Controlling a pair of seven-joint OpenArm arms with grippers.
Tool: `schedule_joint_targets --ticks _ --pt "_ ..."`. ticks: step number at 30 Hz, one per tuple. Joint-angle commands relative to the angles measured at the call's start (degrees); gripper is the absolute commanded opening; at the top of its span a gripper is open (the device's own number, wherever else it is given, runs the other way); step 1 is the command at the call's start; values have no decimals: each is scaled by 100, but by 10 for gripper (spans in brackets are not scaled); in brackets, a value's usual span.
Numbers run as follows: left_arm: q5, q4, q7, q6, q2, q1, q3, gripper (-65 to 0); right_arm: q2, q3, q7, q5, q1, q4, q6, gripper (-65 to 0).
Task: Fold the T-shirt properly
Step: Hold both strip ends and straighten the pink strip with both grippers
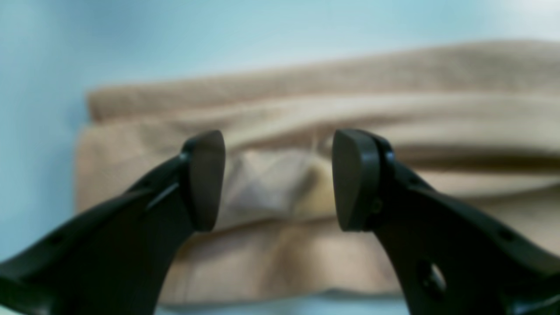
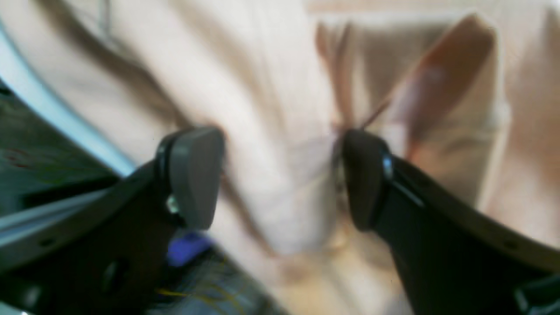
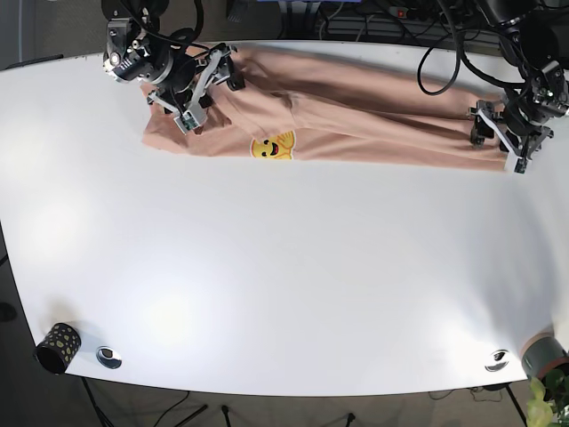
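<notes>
**A:** How did the T-shirt look?

**B:** The peach T-shirt (image 3: 356,120) lay along the far edge of the white desk (image 3: 284,267), folded lengthwise into a long, narrow band with soft ridges running its length. A yellow smiley print (image 3: 272,146) showed on its near edge, toward the end where the right arm was.

**A:** And up close?

**B:** In the left wrist view the T-shirt (image 1: 306,175) appeared as stacked tan layers, one fold over another, with a paler patch between the fingers; the view was blurred. In the right wrist view the cloth (image 2: 271,131) was pale and creased, also blurred, bunched in thick folds.

**A:** The end effectors?

**B:** The left end effector (image 1: 278,180) was spread partway, released, its fingers on either side of that paler patch at the shirt's end. From the base view it (image 3: 500,127) sat at the band's end. The right end effector (image 2: 280,179) was also spread apart, a thick fold of cloth between its fingers, not clamped on it. In the base view it (image 3: 197,92) was over the other end.

**A:** Anything else on the desk?

**B:** A dark spotted cup (image 3: 56,347) stood at the near corner, well apart from the shirt.
</notes>
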Motion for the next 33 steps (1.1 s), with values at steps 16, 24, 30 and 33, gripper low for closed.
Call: schedule_joint_targets --ticks 16,24,30,33 --pt "3 -1009 -102 10 -97 -471 6 -296 69 15 505 -841 1810 -1662 63 -241" --pt "-559 -437 21 10 -79 -630 -46 -294 140 -2 488 -788 2425 -1873 63 -241" --pt "-1350 55 821 10 -88 -507 -1057 -289 131 -2 470 -780 2443 -1758 63 -241" --pt "-1465 -147 961 10 -88 -507 -1471 -233 122 -2 470 -780 2434 -1767 63 -241"
